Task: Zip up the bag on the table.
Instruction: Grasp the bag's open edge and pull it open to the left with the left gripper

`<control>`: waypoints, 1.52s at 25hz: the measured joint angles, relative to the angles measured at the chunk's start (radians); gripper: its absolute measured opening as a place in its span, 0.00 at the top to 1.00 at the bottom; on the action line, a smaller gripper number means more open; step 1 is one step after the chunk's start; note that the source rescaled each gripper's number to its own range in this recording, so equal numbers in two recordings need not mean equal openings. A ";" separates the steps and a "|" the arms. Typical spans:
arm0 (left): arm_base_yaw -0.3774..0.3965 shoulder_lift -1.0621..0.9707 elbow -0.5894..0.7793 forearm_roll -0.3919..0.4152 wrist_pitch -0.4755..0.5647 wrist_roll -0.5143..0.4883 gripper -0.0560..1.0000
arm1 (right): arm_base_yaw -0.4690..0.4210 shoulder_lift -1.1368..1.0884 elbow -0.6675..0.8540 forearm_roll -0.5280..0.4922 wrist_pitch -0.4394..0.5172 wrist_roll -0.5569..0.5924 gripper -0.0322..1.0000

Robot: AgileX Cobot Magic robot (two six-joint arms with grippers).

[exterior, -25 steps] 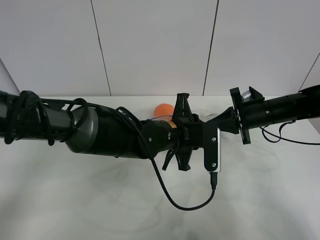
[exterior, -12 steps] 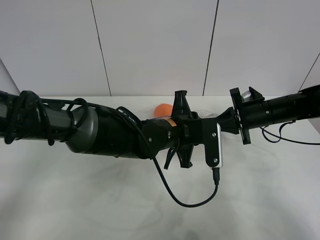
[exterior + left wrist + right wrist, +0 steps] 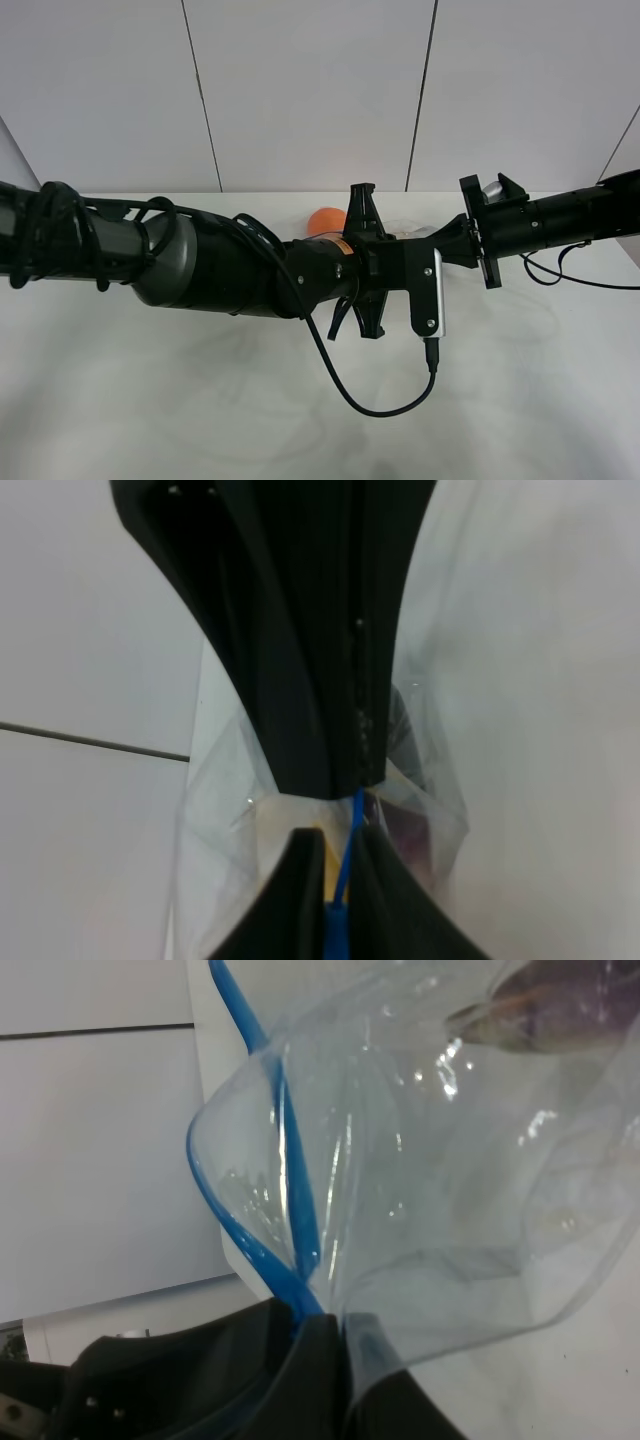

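Note:
The clear crinkly bag [image 3: 440, 1210] lies on the white table [image 3: 200, 400], mostly hidden under my two arms in the high view, where only the orange [image 3: 325, 221] inside it and a bit of the clear plastic show. Its blue zip strip [image 3: 285, 1190] still gapes in a loop near my right gripper [image 3: 330, 1345], which is shut on the bag's corner at the end of the strip. My left gripper [image 3: 345, 800] is shut on the blue zip strip [image 3: 345, 865], with the dark purple item [image 3: 405, 825] just behind. In the high view the left gripper [image 3: 362, 262] sits near the middle.
The left arm [image 3: 200, 262] stretches across the table from the left and the right arm [image 3: 540, 225] comes in from the right. A black cable [image 3: 375, 405] hangs from the left wrist camera. A grey panelled wall [image 3: 310, 90] stands behind the table.
The left gripper and its wrist camera shifted slightly, first left then back right a little, along the bag. The right arm has not moved.

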 joint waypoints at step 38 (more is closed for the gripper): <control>0.280 0.000 0.156 0.120 -0.199 0.014 0.94 | 0.001 0.000 -0.003 0.018 -0.007 0.003 0.97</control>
